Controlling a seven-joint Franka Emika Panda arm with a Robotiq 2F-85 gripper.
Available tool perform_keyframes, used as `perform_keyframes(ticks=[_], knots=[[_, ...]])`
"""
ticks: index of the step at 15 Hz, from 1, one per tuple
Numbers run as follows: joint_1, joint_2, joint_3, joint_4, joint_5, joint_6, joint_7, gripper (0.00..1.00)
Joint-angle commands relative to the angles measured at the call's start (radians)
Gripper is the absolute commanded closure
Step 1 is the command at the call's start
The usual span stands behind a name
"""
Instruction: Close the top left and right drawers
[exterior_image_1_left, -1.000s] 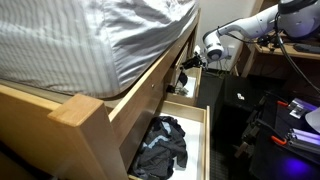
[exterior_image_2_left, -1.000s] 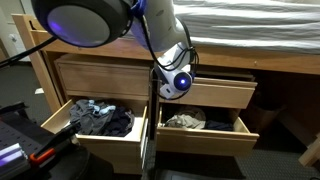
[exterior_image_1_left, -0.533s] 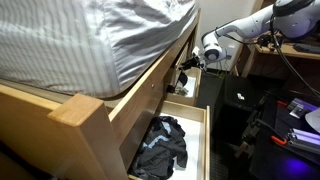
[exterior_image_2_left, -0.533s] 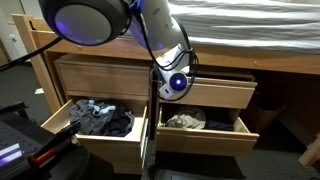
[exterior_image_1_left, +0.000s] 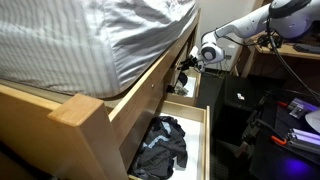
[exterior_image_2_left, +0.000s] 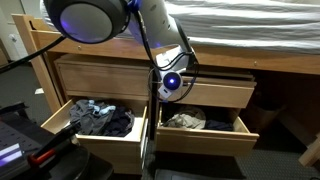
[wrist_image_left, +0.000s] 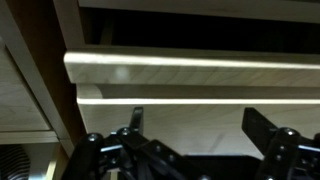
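Plain pale wood, side by side, fronts not flush. At left, top left drawer (exterior_image_2_left: 100, 76) – pushed in, or nearly so. At right, top right drawer (exterior_image_2_left: 222, 94) – pulled partway out; dark gap above its top edge in wrist view.

White arm (exterior_image_1_left: 245, 25), black cables (exterior_image_1_left: 285, 58), black tool (wrist_image_left: 200, 120) (blue-lit wrist).

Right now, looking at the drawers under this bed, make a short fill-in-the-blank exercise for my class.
1. The bottom left drawer and the bottom right drawer both stand ____.
2. The clothes in the bottom left drawer are ____ than the cloth in the bottom right drawer.
3. In the wrist view the gripper faces a wooden drawer front with its fingers ____.
Missing words: open; darker; apart.
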Motion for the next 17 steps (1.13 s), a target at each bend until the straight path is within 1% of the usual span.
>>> perform_keyframes(ticks=[1, 2, 3, 4, 5, 6, 8, 17], knots=[[0.1, 0.0, -0.081, 0.086, 0.169, -0.01, -0.128, 0.0], [0.118, 0.0, -0.102, 0.094, 0.193, -0.032, -0.127, 0.0], [0.134, 0.0, -0.126, 0.1, 0.205, -0.057, -0.097, 0.0], [0.155, 0.0, -0.148, 0.107, 0.209, -0.058, -0.062, 0.0], [0.112, 0.0, -0.095, 0.076, 0.171, -0.031, -0.094, 0.0], [0.13, 0.0, -0.113, 0.083, 0.177, -0.036, -0.078, 0.0], [0.147, 0.0, -0.126, 0.09, 0.179, -0.037, -0.065, 0.0], [0.148, 0.0, -0.131, 0.096, 0.179, -0.039, -0.063, 0.0]])
